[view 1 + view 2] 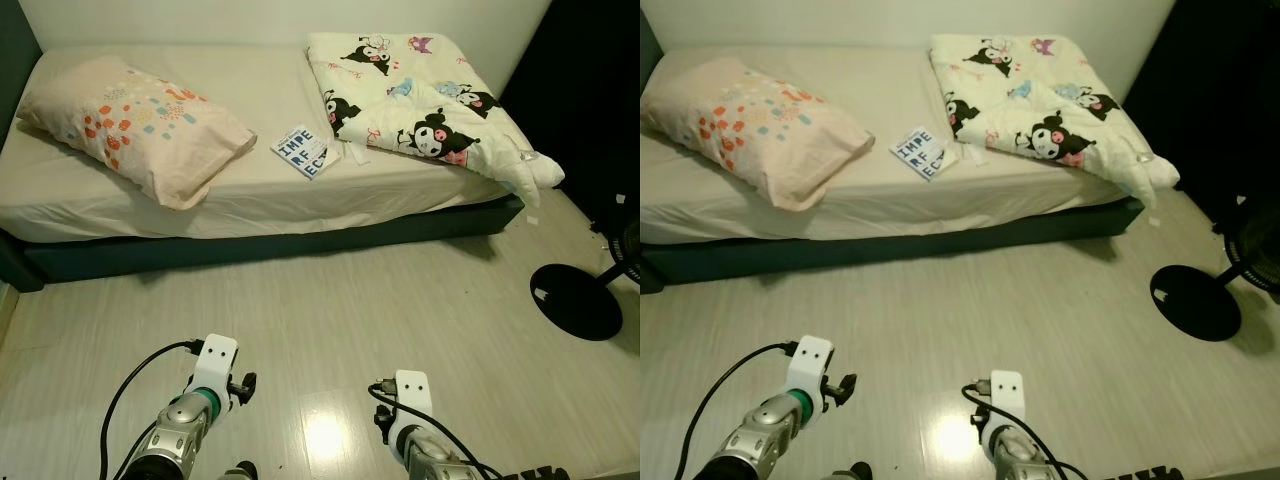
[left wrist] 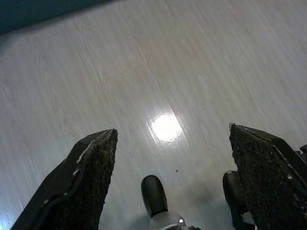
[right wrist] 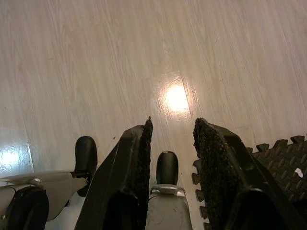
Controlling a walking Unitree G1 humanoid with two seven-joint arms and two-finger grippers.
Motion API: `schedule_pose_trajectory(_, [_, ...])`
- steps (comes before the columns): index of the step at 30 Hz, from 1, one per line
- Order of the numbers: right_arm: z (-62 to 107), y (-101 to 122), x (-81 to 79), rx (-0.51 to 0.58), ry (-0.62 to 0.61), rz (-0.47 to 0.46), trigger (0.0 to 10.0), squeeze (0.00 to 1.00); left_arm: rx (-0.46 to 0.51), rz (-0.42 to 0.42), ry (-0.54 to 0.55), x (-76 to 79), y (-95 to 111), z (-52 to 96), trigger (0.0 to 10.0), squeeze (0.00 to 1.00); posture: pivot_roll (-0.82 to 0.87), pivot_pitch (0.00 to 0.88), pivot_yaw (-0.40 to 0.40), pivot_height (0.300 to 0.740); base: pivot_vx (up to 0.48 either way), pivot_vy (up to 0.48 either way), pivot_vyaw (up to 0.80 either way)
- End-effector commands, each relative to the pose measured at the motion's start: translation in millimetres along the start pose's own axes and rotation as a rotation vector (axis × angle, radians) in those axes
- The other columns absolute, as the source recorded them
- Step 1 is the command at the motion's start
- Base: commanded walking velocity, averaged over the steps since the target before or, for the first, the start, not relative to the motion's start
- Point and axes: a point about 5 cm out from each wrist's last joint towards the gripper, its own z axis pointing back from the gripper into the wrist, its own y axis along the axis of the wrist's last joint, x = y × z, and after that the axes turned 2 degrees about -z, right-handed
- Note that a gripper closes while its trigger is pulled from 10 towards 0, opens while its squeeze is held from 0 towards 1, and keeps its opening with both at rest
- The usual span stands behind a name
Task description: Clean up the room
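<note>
A low bed (image 1: 250, 200) with a beige sheet stands ahead of me. On it lie a peach pillow (image 1: 135, 125) with orange and blue spots, a small white book (image 1: 305, 152) with dark letters, and a cream cartoon-print blanket (image 1: 420, 95), rumpled, with one corner hanging off the bed's right end. Both arms hang low over the pale wood floor, well short of the bed. My left gripper (image 2: 172, 129) is open wide with bare floor between its fingers. My right gripper (image 3: 173, 120) is open by a narrower gap and holds nothing.
The round black base of a standing fan (image 1: 575, 300) sits on the floor at the right. A black foam mat (image 3: 283, 163) edges the floor beside my right arm. Bare floor (image 1: 330, 300) stretches between me and the bed.
</note>
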Motion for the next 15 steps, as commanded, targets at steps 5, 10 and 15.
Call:
schedule_pose_trajectory(5, [1.5,-6.5,2.3,-0.014,0.014,0.021,10.0,0.00,-0.038,0.009,-0.005,3.7,-9.6,0.9,10.0,0.00,0.15,0.079,-0.011,0.740,0.000,0.000,0.00])
schedule_pose_trajectory(10, [1.7,-5.9,2.2,-0.006,0.017,0.005,10.0,0.00,-0.039,0.005,-0.005,3.7,-9.3,0.7,10.0,0.00,0.15,0.081,-0.011,0.740,0.000,0.000,0.00])
schedule_pose_trajectory(15, [1.8,-4.3,2.9,0.011,0.009,-0.012,10.0,0.00,-0.039,0.004,-0.004,3.5,-9.0,0.6,10.0,0.00,0.15,0.081,-0.010,0.740,0.000,0.000,0.00])
